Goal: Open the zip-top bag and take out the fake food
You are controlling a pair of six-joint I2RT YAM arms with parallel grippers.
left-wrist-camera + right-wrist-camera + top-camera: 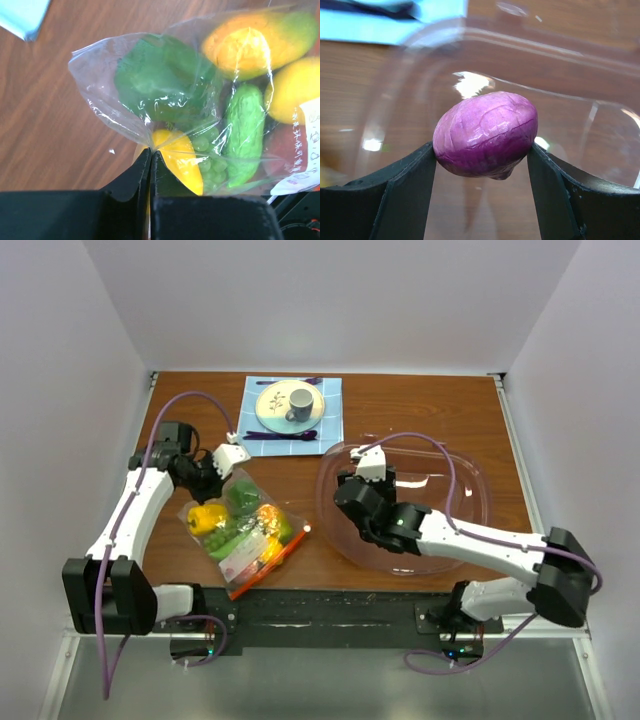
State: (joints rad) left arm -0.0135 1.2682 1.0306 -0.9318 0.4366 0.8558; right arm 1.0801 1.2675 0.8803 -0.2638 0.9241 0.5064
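The zip-top bag (243,530) lies on the table at front left, its orange-red zipper strip (268,565) toward the near edge. Fake food fills it: a green pepper (160,80), a yellow pepper (181,159), green grapes (209,162), a cucumber (245,132) and a mango (252,42). My left gripper (222,478) (151,152) is shut on a pinch of the bag's plastic (100,90) at its far end. My right gripper (362,523) (482,155) is shut on a purple onion (485,132), held over the clear bowl (470,480). The onion is hidden in the top view.
The clear pinkish bowl (570,75) sits at right centre under my right gripper. A blue placemat (255,390) at the back holds a round plate, a grey cup (298,403) and purple cutlery. White walls enclose the table on three sides.
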